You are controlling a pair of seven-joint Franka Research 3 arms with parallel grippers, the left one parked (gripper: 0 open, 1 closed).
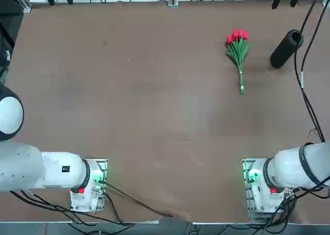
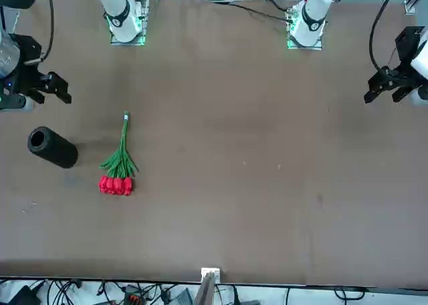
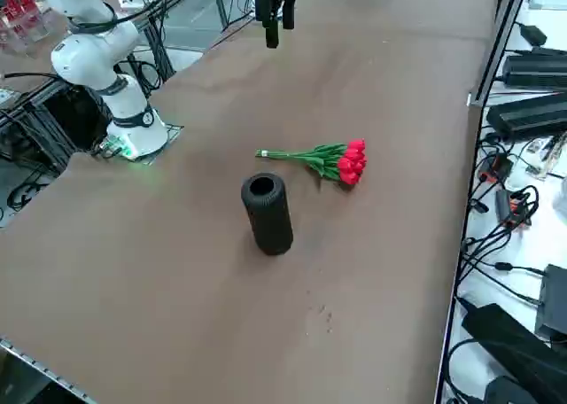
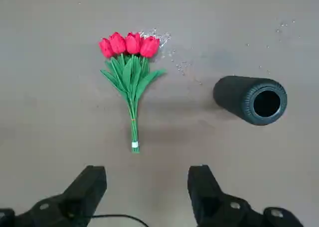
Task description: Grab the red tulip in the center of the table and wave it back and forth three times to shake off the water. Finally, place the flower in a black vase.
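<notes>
The red tulip [image 4: 130, 62] lay flat on the brown counter [image 1: 144, 106], not at its middle but toward the far right part as the overhead camera showed it. Its buds pointed away from the robot and its thin stem end pointed back toward the right arm. That probably suited a pick-up: the bare stem was the nearest part and offered a slim place to pinch without crushing buds or leaves.

The black vase [image 4: 250, 99] stood just beside the bunch, apart from it and not touching. In the wrist view it appeared upright, its round mouth turned upward. The mouth looked dark, and nothing could be seen inside; the flower was clearly not in it. A few small glinting specks sat on the counter by the buds, perhaps water drops.

The right gripper [image 4: 147, 189] hung in the air on the robot's side of the stem end, well above the counter, its 2 fingers [image 4: 88, 187] spread wide and holding nothing. By my judgement the task had not begun: grabbing, the 3 waves and placing were all ahead.
</notes>
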